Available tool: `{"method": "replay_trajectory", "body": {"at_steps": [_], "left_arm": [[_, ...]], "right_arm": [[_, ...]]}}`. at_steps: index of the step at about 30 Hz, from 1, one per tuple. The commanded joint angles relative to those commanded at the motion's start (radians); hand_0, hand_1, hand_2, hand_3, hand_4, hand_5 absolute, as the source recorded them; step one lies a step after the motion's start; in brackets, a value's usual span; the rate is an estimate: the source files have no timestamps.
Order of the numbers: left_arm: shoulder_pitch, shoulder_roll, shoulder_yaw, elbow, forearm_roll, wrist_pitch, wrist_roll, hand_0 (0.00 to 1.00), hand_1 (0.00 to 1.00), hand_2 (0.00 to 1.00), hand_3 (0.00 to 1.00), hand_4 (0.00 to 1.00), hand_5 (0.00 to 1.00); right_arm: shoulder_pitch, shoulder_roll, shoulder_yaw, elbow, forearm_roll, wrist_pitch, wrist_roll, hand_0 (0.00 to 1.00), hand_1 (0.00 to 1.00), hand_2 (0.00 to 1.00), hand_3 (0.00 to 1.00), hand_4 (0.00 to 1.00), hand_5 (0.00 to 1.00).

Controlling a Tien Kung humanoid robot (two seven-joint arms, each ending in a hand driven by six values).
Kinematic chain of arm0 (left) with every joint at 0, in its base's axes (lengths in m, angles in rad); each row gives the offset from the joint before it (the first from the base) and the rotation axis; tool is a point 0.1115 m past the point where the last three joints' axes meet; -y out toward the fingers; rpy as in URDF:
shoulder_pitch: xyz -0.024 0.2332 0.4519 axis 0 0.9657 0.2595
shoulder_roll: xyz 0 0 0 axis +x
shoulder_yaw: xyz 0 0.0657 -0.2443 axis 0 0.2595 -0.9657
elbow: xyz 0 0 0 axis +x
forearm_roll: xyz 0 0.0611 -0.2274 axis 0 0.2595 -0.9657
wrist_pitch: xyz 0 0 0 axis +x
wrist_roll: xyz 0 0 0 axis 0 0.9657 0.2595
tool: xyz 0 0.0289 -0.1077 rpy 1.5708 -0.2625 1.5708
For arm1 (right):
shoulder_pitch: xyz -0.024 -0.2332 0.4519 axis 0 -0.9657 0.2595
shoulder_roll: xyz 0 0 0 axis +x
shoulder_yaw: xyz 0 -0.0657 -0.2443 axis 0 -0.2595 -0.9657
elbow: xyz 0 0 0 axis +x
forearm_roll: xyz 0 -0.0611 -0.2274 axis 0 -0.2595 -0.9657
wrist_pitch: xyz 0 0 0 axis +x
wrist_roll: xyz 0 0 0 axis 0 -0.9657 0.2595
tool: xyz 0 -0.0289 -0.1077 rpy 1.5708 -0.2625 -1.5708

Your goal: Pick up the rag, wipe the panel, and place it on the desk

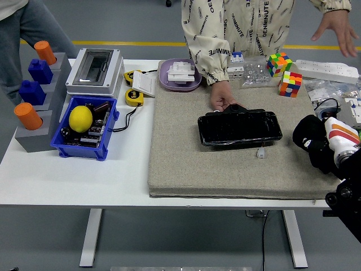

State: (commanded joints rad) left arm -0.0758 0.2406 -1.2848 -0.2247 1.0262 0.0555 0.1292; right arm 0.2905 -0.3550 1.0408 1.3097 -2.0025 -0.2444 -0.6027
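Observation:
The black glossy panel (240,127) lies flat in the middle of the grey felt mat (180,164). A person's hand (221,99) rests on the panel's far left edge. My right hand (322,148), white and orange with dark fingers, hovers at the mat's right edge, about a hand's width right of the panel. It is shut on a bunched black rag (307,134), which bulges toward the panel. The left arm does not show.
Two colour cubes (285,74), a white power strip (327,70) and small bagged parts sit at the back right. A purple dish (179,74), tape measures, a grey box, a blue bin with a lemon (80,118) and blocks fill the left. The person's other hand (337,23) is raised; a second person stands top left.

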Motion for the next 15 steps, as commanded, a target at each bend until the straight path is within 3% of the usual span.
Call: {"method": "replay_trajectory", "body": {"at_steps": [15], "left_arm": [[-0.002, 0.002, 0.009, -0.002, -0.002, -0.001, -0.001, 0.653, 0.660, 0.694, 0.580, 0.675, 0.436]], "right_arm": [[0.000, 0.000, -0.001, 0.004, -0.030, -0.031, -0.019, 0.412, 0.489, 0.536, 0.515, 0.699, 0.182]]}}
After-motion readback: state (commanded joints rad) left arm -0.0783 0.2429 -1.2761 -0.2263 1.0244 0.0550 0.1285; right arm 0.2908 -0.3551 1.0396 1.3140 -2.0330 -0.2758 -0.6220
